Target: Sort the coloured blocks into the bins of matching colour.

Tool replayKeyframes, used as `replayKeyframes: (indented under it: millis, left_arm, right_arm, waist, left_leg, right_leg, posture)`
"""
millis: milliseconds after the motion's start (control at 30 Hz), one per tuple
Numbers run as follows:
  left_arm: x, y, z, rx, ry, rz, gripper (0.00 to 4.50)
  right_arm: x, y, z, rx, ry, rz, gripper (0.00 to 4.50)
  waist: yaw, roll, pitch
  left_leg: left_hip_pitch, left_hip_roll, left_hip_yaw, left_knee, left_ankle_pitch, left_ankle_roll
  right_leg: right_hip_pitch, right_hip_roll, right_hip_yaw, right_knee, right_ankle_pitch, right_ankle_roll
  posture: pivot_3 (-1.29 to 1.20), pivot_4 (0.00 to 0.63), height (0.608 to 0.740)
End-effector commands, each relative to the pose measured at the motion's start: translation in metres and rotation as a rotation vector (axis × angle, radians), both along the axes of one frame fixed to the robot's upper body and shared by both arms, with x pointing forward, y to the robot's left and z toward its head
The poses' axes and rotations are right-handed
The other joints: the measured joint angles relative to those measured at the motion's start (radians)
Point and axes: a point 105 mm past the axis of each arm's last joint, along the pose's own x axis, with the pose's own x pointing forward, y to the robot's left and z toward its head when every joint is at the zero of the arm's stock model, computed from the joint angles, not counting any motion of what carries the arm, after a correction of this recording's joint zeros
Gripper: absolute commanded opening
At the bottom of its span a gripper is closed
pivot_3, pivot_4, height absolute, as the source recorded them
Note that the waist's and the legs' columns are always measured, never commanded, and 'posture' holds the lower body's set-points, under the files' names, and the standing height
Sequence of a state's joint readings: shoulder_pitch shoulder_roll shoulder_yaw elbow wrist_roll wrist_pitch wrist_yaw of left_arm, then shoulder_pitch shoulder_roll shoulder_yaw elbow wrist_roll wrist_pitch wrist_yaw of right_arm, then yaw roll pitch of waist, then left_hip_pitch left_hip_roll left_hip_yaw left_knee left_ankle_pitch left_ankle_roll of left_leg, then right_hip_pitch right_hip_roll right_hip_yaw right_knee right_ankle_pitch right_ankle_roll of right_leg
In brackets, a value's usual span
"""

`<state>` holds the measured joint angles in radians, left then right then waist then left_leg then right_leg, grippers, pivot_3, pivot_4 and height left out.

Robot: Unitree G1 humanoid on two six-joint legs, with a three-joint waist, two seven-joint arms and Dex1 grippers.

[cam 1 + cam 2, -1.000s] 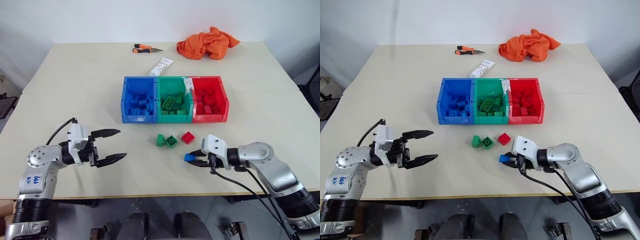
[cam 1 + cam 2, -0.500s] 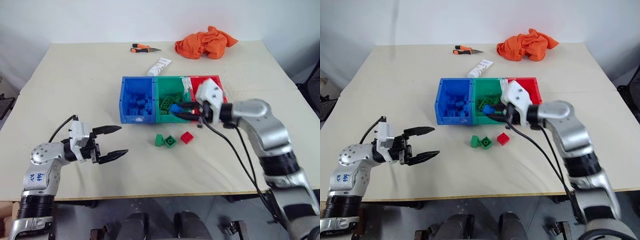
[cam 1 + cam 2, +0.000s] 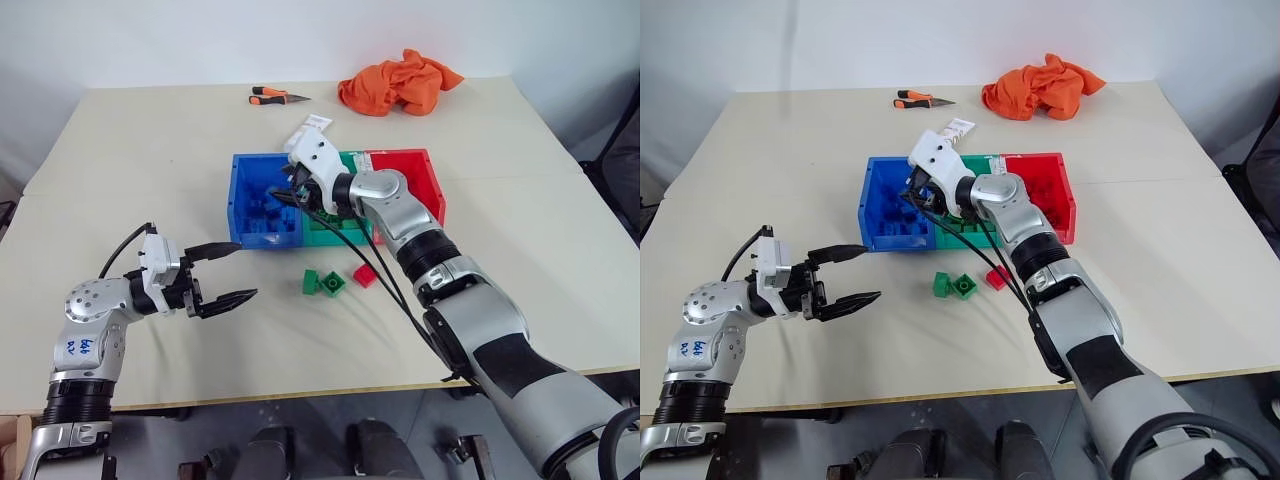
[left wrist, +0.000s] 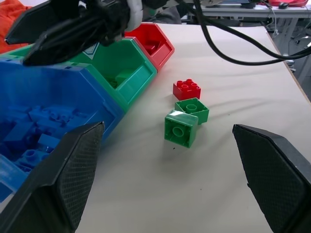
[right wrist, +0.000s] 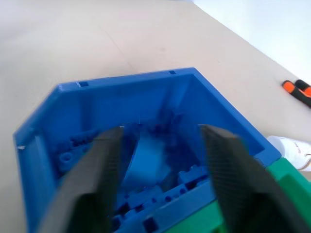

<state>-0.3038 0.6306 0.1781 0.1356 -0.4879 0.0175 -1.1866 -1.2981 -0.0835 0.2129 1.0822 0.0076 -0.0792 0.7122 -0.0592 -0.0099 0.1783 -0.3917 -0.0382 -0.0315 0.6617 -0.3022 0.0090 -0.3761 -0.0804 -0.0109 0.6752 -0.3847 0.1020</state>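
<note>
Three joined bins sit mid-table: blue [image 3: 255, 237], green [image 3: 325, 238] and red [image 3: 436, 200], each holding several blocks. My right gripper [image 3: 283, 192] hangs over the blue bin, its fingers [image 5: 92, 179] open. Between them a blurred blue block [image 5: 148, 153] shows loose above the bin's blue bricks. On the table in front of the bins lie two green blocks [image 3: 313, 283] [image 3: 333, 283] and a red block [image 3: 364, 275]. My left gripper [image 3: 245, 270] hovers open and empty, low over the table, left of those blocks.
An orange cloth [image 3: 400, 83] and orange-handled pliers [image 3: 275, 96] lie at the table's far side. A white tube [image 3: 312, 126] peeks out behind my right hand. My right arm and its cables stretch across the green bin.
My right arm carried the blue block from the table's front, across the green bin, to above the blue bin, and its fingers have opened. The left gripper has stayed put.
</note>
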Motion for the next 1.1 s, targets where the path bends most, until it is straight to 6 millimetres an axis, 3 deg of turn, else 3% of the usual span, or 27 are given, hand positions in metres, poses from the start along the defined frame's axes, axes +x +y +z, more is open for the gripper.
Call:
replayKeyframes:
  millis: [33, 267, 400, 600, 833, 1033, 1100]
  left_arm:
    - [-0.001, 0.0, 0.007, -0.003, -0.043, 0.001, 4.5]
    - [-0.001, -0.001, 0.006, -0.001, -0.026, -0.026, 4.5]
    - [0.003, 0.003, 0.007, 0.006, -0.024, -0.024, 4.5]
    - [0.004, 0.016, 0.008, -0.03, -0.035, -0.03, 4.5]
    - [0.007, 0.02, 0.005, -0.018, -0.027, -0.02, 4.5]
    - [0.009, 0.022, 0.005, -0.017, -0.026, -0.021, 4.5]
    - [0.01, 0.021, 0.006, -0.015, -0.03, -0.025, 4.5]
  right_arm:
    - [-0.006, -0.001, 0.034, 0.073, -0.107, 0.066, 3.98]
    - [-0.043, -0.042, 0.043, 0.095, -0.147, 0.26, 3.98]
    - [-0.078, -0.085, 0.025, 0.04, -0.084, 0.307, 3.98]
    - [-0.135, -0.18, -0.014, -0.031, 0.133, 0.197, 3.98]
    - [-0.168, -0.285, -0.049, -0.137, 0.315, -0.16, 3.98]
    - [-0.177, -0.302, -0.051, -0.178, 0.328, -0.234, 3.98]
    - [-0.17, -0.287, -0.05, -0.175, 0.311, -0.202, 3.98]
  waist:
    - [-0.001, 0.0, 0.0]
    - [0.006, 0.0, 0.0]
    - [0.017, 0.0, 0.0]
    - [0.04, 0.001, 0.0]
    - [0.046, 0.001, 0.0]
    - [0.042, 0.001, 0.0]
    - [0.042, 0.001, 0.0]
  left_leg:
    - [0.0, 0.0, 0.0, 0.0, 0.0, 0.0]
    - [0.0, 0.0, -0.002, 0.001, 0.0, 0.0]
    - [-0.002, 0.0, -0.004, 0.001, 0.0, 0.0]
    - [-0.007, 0.0, -0.004, 0.001, 0.0, 0.0]
    - [-0.008, 0.0, -0.003, 0.004, 0.0, 0.001]
    - [-0.005, 0.0, 0.0, 0.004, 0.001, 0.002]
    - [-0.005, 0.0, 0.0, 0.003, 0.001, 0.002]
  right_leg:
    - [0.0, 0.0, 0.0, 0.0, 0.0, 0.0]
    - [0.001, 0.0, -0.001, 0.0, 0.0, 0.0]
    - [0.001, 0.0, -0.001, -0.001, 0.0, 0.0]
    - [0.001, 0.0, -0.002, -0.013, 0.0, 0.0]
    - [0.002, 0.0, -0.002, -0.015, 0.0, 0.0]
    - [0.004, 0.0, 0.0, -0.014, 0.0, 0.0]
    - [0.005, 0.0, 0.0, -0.014, 0.0, 0.0]
  posture:
    - [0.0, 0.15, 0.74]
    - [0.0, 0.15, 0.74]
    - [0.0, 0.15, 0.74]
    - [0.0, 0.15, 0.74]
    - [0.0, 0.15, 0.74]
    - [0.0, 0.15, 0.74]
    - [0.0, 0.15, 0.74]
